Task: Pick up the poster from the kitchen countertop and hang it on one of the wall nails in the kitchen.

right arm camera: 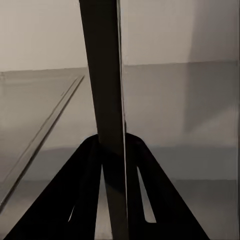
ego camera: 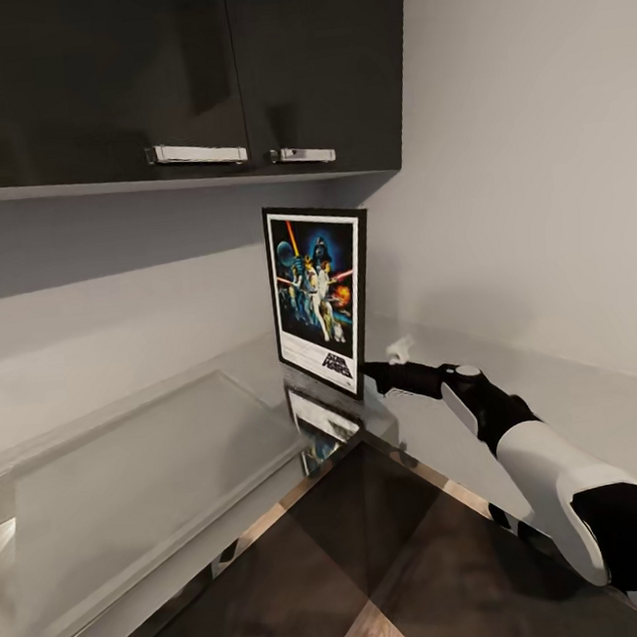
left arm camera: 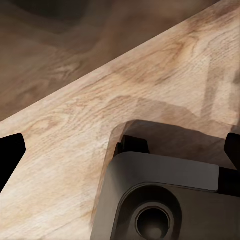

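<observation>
A framed Star Wars poster (ego camera: 322,297) stands upright in the inner corner of a glossy grey kitchen table (ego camera: 139,475), its long axis vertical and its printed face turned toward the room, angled slightly left as the head camera sees it. It has a thin black frame and a white border around colourful figures on a dark blue ground, with a black "STAR WARS" title low on the white strip. Its lower edge is at the table surface, which mirrors it just below. The right arm (ego camera: 540,462), white and black, reaches in from the lower right, and the right gripper (ego camera: 376,375) meets the poster's lower right corner. In the right wrist view the poster (right arm camera: 107,115) appears edge-on as a dark upright strip running between the two dark fingers (right arm camera: 75,200), which close narrowly on either side of it, holding it. Dark glossy wall cabinets (ego camera: 176,78) with metal handles (ego camera: 198,155) hang above. The left wrist view looks down on wood-grain flooring (left arm camera: 100,115) and a grey part of the robot's base (left arm camera: 165,200); whether the left fingers are wide or narrow cannot be told.
</observation>
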You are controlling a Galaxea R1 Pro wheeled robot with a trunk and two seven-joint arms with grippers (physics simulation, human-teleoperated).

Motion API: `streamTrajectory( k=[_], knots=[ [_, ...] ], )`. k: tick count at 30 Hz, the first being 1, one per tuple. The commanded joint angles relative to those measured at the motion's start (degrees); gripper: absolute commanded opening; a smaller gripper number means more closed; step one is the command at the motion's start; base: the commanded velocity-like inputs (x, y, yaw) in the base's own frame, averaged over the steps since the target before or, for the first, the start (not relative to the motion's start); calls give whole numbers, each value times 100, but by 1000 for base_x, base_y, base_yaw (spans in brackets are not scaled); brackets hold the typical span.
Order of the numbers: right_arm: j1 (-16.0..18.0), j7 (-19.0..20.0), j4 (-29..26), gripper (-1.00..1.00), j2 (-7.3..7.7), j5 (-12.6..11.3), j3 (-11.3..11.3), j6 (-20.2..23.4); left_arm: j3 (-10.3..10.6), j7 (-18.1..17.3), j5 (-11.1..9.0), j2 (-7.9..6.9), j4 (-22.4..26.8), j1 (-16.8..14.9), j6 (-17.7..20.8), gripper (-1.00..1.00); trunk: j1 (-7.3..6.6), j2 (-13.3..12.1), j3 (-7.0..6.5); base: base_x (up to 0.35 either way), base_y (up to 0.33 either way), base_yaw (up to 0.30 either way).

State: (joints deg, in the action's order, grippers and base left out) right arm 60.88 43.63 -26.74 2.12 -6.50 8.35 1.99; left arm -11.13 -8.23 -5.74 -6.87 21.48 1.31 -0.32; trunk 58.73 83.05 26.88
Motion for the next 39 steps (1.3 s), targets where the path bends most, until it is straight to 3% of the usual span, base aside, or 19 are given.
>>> streamTrajectory(
  k=[1, 16, 39],
  knots=[
    [3, 18, -71, -100, 7, -61, 40, 42, -21, -39, -59, 2, 5, 1, 5, 100, 0, 3, 5, 0, 0, 0],
    [3, 23, -357, -100, 7, -55, 30, 75, -21, -39, -59, 2, 5, 1, 5, 100, 0, 3, 5, -20, 0, 0],
    [3, 23, -376, -100, 7, -60, 27, 246, -21, -39, -59, 2, -3, 1, 5, 100, 0, 3, 5, -315, 0, 0]
  ],
)
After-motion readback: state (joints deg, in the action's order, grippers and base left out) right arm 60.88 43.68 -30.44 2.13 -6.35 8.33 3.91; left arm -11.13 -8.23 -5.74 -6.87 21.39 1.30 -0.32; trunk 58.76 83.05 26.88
